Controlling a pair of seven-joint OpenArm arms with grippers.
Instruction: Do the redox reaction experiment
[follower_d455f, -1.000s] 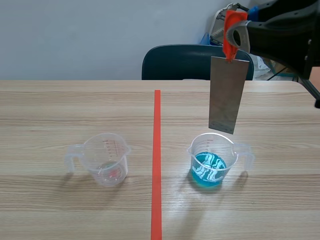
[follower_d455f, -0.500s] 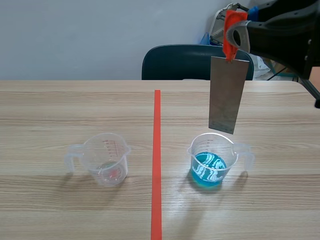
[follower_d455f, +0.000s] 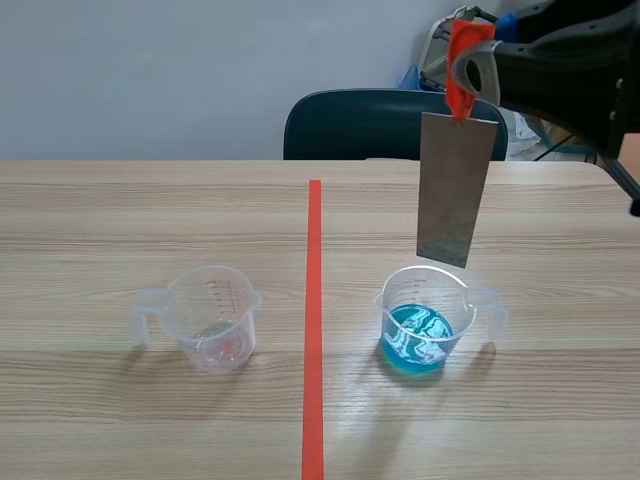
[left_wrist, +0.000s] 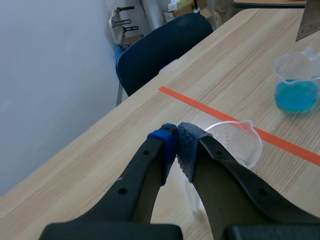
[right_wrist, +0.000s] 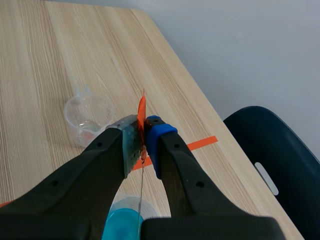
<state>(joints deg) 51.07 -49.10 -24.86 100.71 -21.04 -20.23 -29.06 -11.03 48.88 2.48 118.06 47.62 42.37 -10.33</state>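
Only the left arm has shifted since a second ago: the right gripper (right_wrist: 142, 131) stays clamped on the plate (follower_d455f: 455, 190), which hangs just above the blue cup (follower_d455f: 422, 322). The left gripper (left_wrist: 176, 145) has its pads together, the empty cup (left_wrist: 235, 142) just ahead

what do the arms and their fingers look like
The right arm is black. The left gripper has two thick black fingers with small round holes, one tipped by a blue pad, the other by a dotted grey-blue pad. The right gripper matches: one grey-green pad, one blue.
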